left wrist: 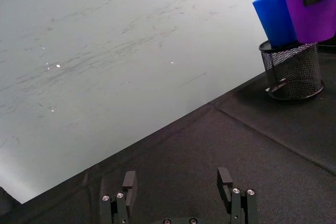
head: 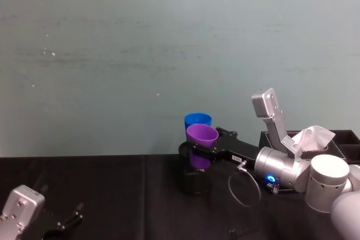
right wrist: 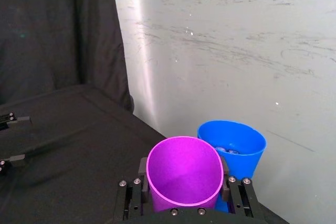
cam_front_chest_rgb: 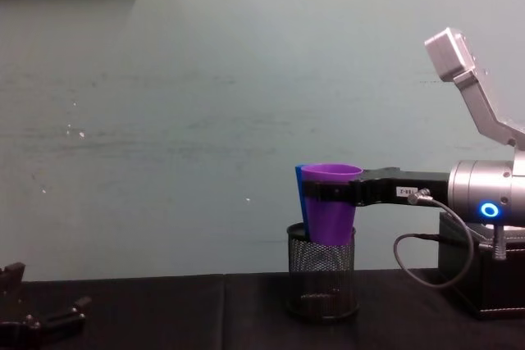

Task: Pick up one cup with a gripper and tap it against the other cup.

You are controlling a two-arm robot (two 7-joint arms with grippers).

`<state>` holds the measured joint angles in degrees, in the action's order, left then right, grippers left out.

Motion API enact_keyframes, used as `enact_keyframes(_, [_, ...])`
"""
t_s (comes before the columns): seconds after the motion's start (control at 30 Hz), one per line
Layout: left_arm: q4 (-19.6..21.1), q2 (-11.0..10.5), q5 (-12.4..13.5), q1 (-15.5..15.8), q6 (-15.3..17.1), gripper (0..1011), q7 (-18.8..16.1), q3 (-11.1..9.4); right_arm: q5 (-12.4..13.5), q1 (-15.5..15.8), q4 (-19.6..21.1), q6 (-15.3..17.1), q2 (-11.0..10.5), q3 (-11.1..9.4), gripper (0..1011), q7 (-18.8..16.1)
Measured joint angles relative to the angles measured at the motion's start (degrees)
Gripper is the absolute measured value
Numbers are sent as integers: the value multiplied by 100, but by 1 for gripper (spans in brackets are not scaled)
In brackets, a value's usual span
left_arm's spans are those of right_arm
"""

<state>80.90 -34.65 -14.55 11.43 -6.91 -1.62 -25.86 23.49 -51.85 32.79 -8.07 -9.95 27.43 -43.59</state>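
The right gripper [cam_front_chest_rgb: 328, 193] reaches in from the right of the black wire-mesh pen holder [cam_front_chest_rgb: 321, 272]. Its two fingers are closed against the sides of the purple cup [cam_front_chest_rgb: 330, 202], which it holds upright with the base at the holder's mouth. The blue cup [right wrist: 236, 142] stands upright on top of the holder, right against the purple cup's far side. A small white label [cam_front_chest_rgb: 408, 192] sits on the gripper body; its writing is too small to read. The left gripper [left wrist: 178, 182] rests low over the black cloth [left wrist: 220, 145], well left of the holder, fingers spread wide and holding nothing.
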Motion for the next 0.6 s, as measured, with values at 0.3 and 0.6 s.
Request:
enact_keyframes(0.3, [0,0,0,0,0,1000,0,0,-78,-103,-236,-69,97,-107,734,-111])
enact_keyframes(0.6, [0,0,0,0,0,1000,0,0,-97,-124,-268,-83,115,-141,734,-156])
